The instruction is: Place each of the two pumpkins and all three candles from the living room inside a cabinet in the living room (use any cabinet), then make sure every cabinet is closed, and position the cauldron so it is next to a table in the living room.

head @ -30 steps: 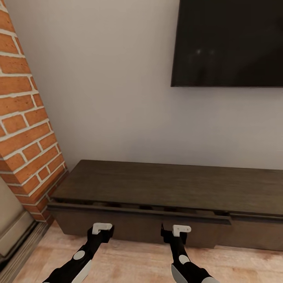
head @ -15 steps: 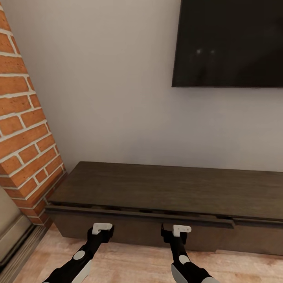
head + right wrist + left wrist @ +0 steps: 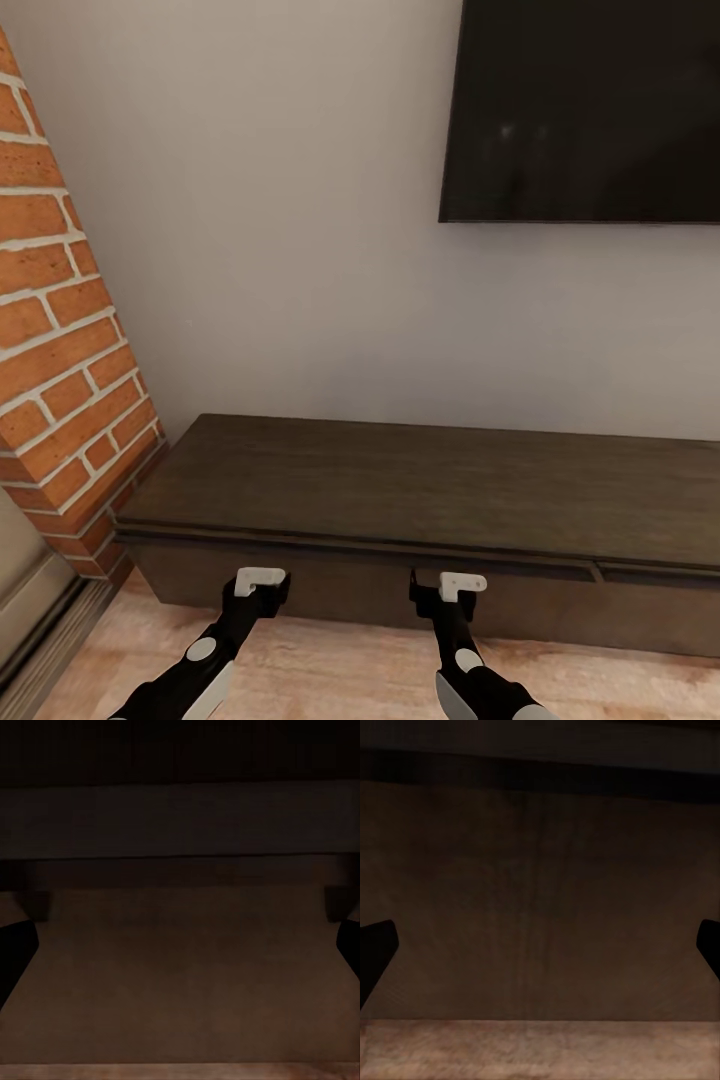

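The cabinet [image 3: 420,480] is a long low dark brown console against the white wall, and its drawer fronts sit almost flush under the top. Both grippers are low in front of its left drawer front. My left gripper [image 3: 262,582] is open with nothing between its dark fingertips [image 3: 375,952], and its wrist view looks straight at the drawer front [image 3: 540,900]. My right gripper [image 3: 447,586] is open too and holds nothing, close to the same front [image 3: 180,967] just under the top's edge. The pumpkins, candles and cauldron are out of view.
A red brick column [image 3: 60,350] stands at the cabinet's left end. A black TV [image 3: 590,110] hangs on the wall above the cabinet. Light wooden floor [image 3: 340,670] lies under my arms, and a pale door track [image 3: 40,620] runs at the lower left.
The left drawer, which stood slightly out with a dark gap under the top, has slid in nearly flush. The whole view has crept a little closer to the cabinet.
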